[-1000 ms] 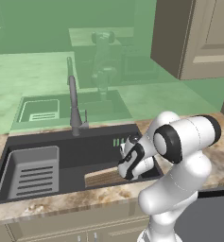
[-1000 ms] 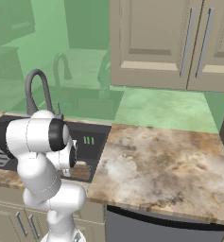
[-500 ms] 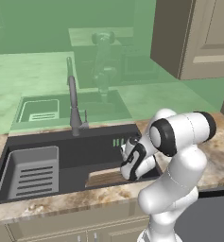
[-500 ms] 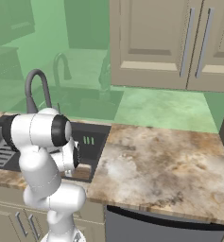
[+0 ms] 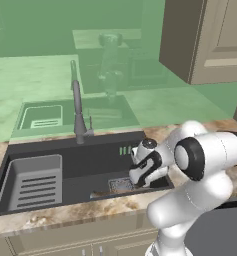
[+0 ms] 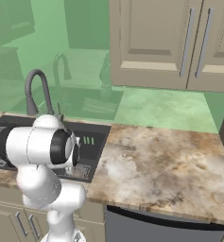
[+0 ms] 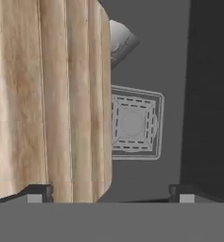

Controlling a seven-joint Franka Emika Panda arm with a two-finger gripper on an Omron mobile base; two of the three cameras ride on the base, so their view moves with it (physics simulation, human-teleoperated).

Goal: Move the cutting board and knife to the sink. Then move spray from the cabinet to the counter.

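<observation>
The arm folds down from the lower right of the left base view, its wrist bent toward the middle of the frame so the gripper (image 5: 140, 176) reaches low into the sink (image 5: 65, 160). In the right base view the arm bulks at the lower left and hides most of the hand.

In the hand view the two fingertips (image 7: 35, 193) stand wide apart at the bottom corners. The board (image 7: 52, 99) fills the left half of that frame, and its lower edge runs down beside the left tip. Whether the pads touch it I cannot tell. The board is light wood with long plank grain and a rounded corner at the lower middle. It lies over the dark basin floor, and its edge overlaps the left side of the square drain (image 7: 134, 123) at the centre. In the left base view a brown sliver of it (image 5: 101, 194) shows at the basin's near edge, left of the gripper.

The faucet (image 5: 78, 107) rises at the upper left of that view, and the ribbed rack (image 5: 36, 182) sits in the basin's left part.
</observation>
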